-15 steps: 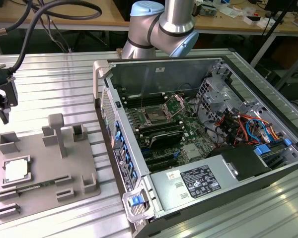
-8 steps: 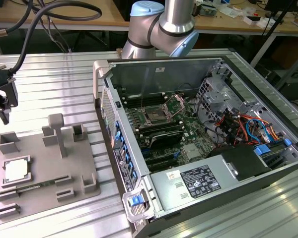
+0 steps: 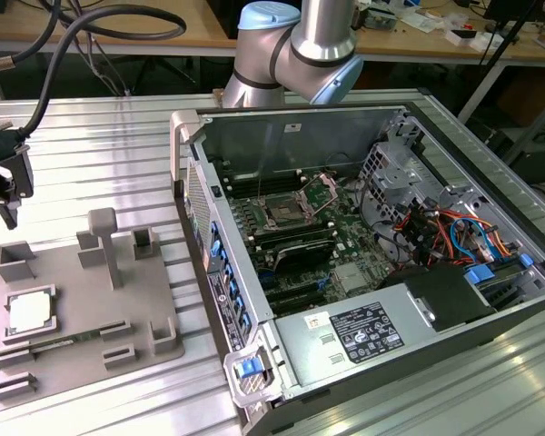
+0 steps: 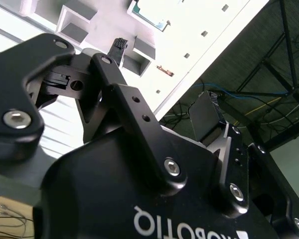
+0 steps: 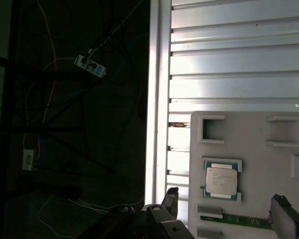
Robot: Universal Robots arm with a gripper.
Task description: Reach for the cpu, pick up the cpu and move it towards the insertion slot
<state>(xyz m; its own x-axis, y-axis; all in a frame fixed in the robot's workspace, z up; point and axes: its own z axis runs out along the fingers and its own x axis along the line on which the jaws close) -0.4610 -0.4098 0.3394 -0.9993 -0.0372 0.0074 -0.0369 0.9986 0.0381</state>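
Step in hand: reach for the cpu. Nothing is held.

Hand state: the hand (image 3: 6, 193) hangs above the ribbed metal counter (image 3: 100, 136) at the exterior view's left edge. Its fingers (image 5: 170, 196) stand apart, with a wide gap between the two tips and nothing gripped.

Location of the cpu: the cpu (image 3: 27, 312) lies flat in a square recess of the grey plastic tray (image 3: 91, 300), metal top upward. In the first wrist view the cpu (image 5: 222, 180) sits below the hand, between the two fingertips but well apart from both. No contact is made.

Location of the insertion slot: the insertion slot (image 3: 282, 215) is on the motherboard inside the open computer case (image 3: 291, 136), well apart from the tray, toward the exterior view's right.

Assessment: the task is at an early stage. Completing the reach would appear to call for a descent centred over the chip, with the fingers kept spread enough to straddle its opposite edges and kept clear of the recess rim.
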